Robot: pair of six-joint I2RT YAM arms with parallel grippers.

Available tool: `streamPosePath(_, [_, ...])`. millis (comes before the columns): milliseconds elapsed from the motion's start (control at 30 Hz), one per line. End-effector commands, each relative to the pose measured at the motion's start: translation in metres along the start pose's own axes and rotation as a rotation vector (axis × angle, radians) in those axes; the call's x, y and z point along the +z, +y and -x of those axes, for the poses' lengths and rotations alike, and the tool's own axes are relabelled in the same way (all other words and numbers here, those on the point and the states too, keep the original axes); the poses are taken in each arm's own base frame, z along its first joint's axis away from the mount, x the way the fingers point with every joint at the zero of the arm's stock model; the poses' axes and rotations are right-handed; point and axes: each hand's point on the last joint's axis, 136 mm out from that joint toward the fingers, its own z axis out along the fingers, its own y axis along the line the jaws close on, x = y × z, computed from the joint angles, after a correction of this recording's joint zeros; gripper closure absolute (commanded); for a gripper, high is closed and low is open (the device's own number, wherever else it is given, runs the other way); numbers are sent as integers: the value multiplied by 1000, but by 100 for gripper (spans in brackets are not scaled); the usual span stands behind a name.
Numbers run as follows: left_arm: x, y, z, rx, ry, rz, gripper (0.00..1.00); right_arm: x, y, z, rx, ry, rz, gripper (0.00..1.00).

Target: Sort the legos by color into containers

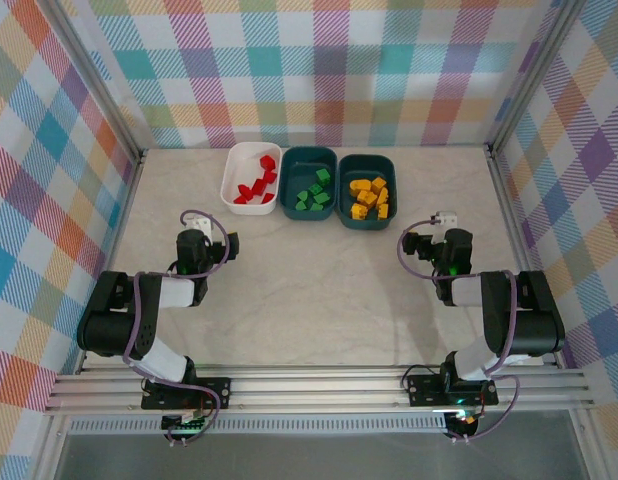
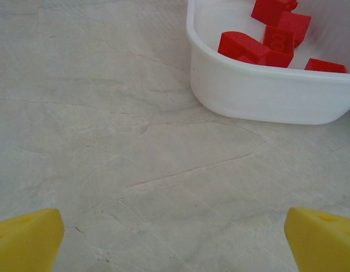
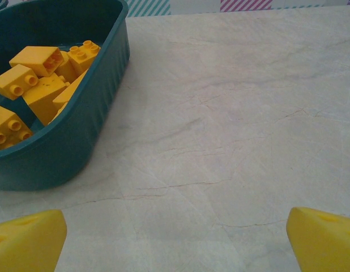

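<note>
Three containers stand in a row at the back of the table. The white bin (image 1: 247,208) holds the red legos (image 1: 257,185), the middle teal bin (image 1: 307,214) the green legos (image 1: 314,192), and the right teal bin (image 1: 364,226) the yellow legos (image 1: 369,195). My left gripper (image 1: 196,225) hovers open over bare table, in front and to the left of the white bin (image 2: 260,96) with its red legos (image 2: 265,45). My right gripper (image 1: 434,228) is open too, to the right of the teal bin (image 3: 67,147) of yellow legos (image 3: 39,85). Nothing lies between either pair of fingers.
The marble-look tabletop (image 1: 319,290) is ringed by checked cloth walls on an aluminium frame (image 1: 319,390). Both arm bases sit at the near edge. Bare table lies under my left gripper (image 2: 175,238) and my right gripper (image 3: 175,238).
</note>
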Motion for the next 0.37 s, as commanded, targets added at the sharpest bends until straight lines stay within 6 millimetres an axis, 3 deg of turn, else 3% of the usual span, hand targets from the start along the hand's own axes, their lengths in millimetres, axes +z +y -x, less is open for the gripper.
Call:
streamPosePath(0, [0,4,4,5,-27,3,0,1,3,11,0,-32,19,0])
streamPosePath(333, [0,4,5,4,-29,0,0,1,3,11,-1,-31,19,0])
